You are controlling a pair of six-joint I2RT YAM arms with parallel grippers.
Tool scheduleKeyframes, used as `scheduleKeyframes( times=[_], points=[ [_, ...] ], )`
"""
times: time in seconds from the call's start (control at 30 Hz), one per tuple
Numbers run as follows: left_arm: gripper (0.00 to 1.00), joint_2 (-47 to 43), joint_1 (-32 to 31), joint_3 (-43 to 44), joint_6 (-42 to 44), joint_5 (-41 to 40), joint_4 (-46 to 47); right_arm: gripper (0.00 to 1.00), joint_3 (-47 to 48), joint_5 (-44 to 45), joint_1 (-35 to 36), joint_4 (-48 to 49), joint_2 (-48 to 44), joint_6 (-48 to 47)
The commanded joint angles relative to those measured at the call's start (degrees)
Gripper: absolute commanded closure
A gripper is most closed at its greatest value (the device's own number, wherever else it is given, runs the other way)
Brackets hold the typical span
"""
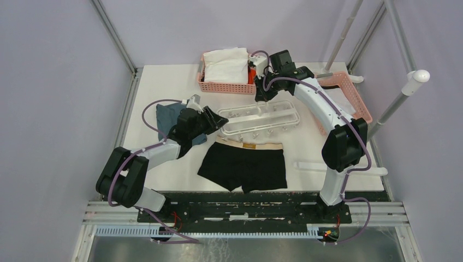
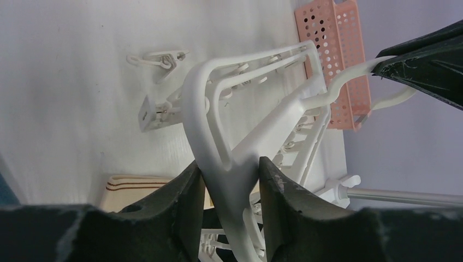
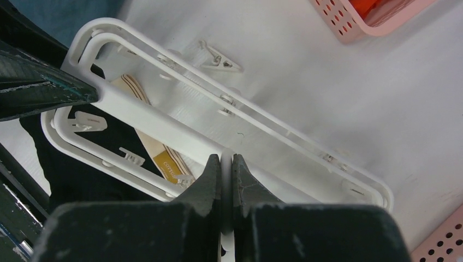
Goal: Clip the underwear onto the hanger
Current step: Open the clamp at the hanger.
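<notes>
The black underwear (image 1: 243,166) lies flat near the table's front edge, its beige waistband (image 2: 131,188) toward the back. The white hanger (image 1: 259,117) hangs just behind and over the waistband, held by the right arm. My left gripper (image 2: 231,172) is closing its fingers around the hanger's left end (image 2: 218,109). My right gripper (image 3: 227,161) is shut on the thin hook at the middle of the hanger's frame (image 3: 164,128). Small clips dangle under the rails. Through the frame I see the underwear (image 3: 82,174) below.
A pink basket (image 1: 205,83) with a white garment stands at the back. A second pink basket (image 1: 355,98) is at the right. A folded blue-grey cloth (image 1: 166,117) lies under the left arm. A loose clip (image 3: 221,60) rests behind the hanger. A white rod (image 1: 311,165) lies at the front right.
</notes>
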Motion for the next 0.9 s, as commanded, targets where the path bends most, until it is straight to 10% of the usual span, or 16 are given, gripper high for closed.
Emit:
scheduleKeyframes(
  times=[0.0, 0.2, 0.4, 0.63, 0.87],
  points=[
    [0.58, -0.67, 0.17, 2.13, -0.56, 1.97, 3.44, 0.9, -0.69, -2.42, 0.0, 5.81, -1.57, 0.0],
    [0.62, -1.61, 0.17, 1.94, 0.02, 1.64, 2.58, 0.59, -3.09, -0.09, -0.09, 9.93, -5.09, 0.85],
    [0.62, -1.92, 0.13, 2.35, 0.47, 1.73, 1.49, 0.51, -18.65, 4.21, -0.21, 29.71, -18.2, -0.08],
    [0.63, -2.15, 0.15, 3.41, 1.78, 1.29, -1.01, 0.48, -42.74, -26.58, 0.31, 52.81, -31.55, -14.97],
    [0.63, -2.89, 0.15, 4.17, 3.72, 1.04, -3.04, 0.47, -34.6, -40.23, 5.51, 15.68, -24.51, -47.24]
  ],
)
